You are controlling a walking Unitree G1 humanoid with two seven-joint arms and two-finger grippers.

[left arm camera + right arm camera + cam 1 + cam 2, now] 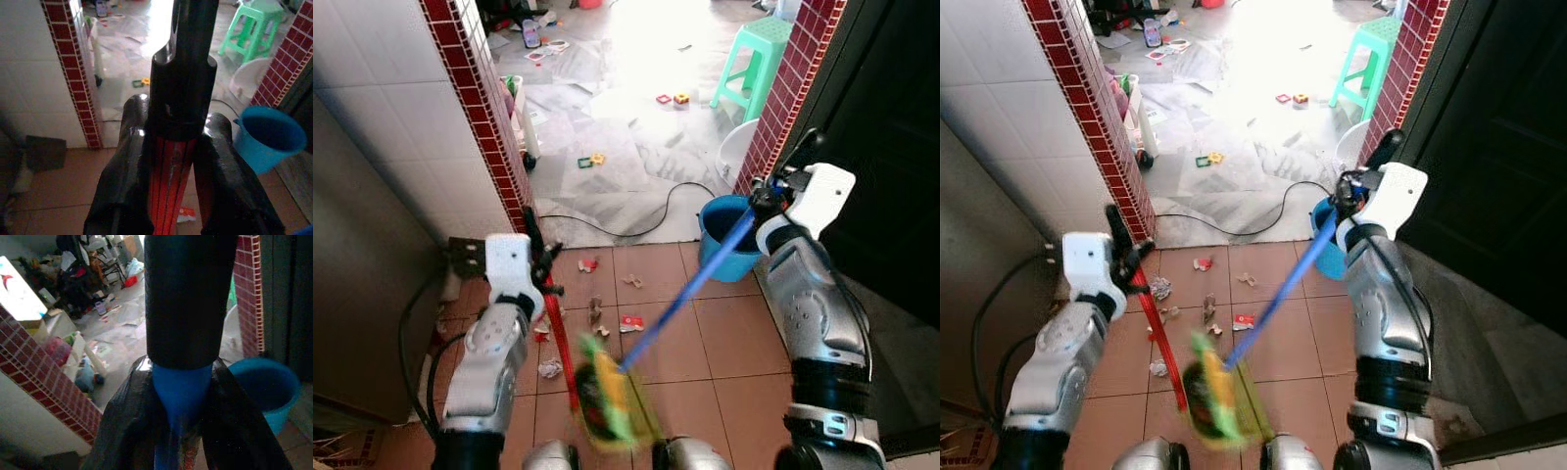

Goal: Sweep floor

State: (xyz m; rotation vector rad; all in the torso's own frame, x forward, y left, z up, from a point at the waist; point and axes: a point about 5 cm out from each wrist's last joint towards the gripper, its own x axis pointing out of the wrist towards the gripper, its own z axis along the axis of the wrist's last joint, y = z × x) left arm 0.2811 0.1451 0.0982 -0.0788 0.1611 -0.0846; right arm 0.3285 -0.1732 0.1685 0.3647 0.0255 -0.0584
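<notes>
My right gripper (766, 203) is shut on the top of a blue broom handle (690, 289), which slants down to a blurred green and yellow broom head (607, 392) over a yellow-green dustpan between my arms. In the right wrist view the blue handle (178, 391) sits between the fingers. My left gripper (544, 266) is shut on a red handle (563, 338) that runs down beside the broom head; the same red handle (168, 196) is clamped in the left wrist view. Several paper scraps (631, 322) lie on the tiles ahead of the broom.
A blue bucket (724, 235) stands by the right red-tiled pillar (793, 88), with a white basin (739, 147) behind it. A black cable (646, 220) crosses the doorway. Beyond are a green stool (759, 59), toys and litter. The left pillar (484, 117) and a dark door flank me.
</notes>
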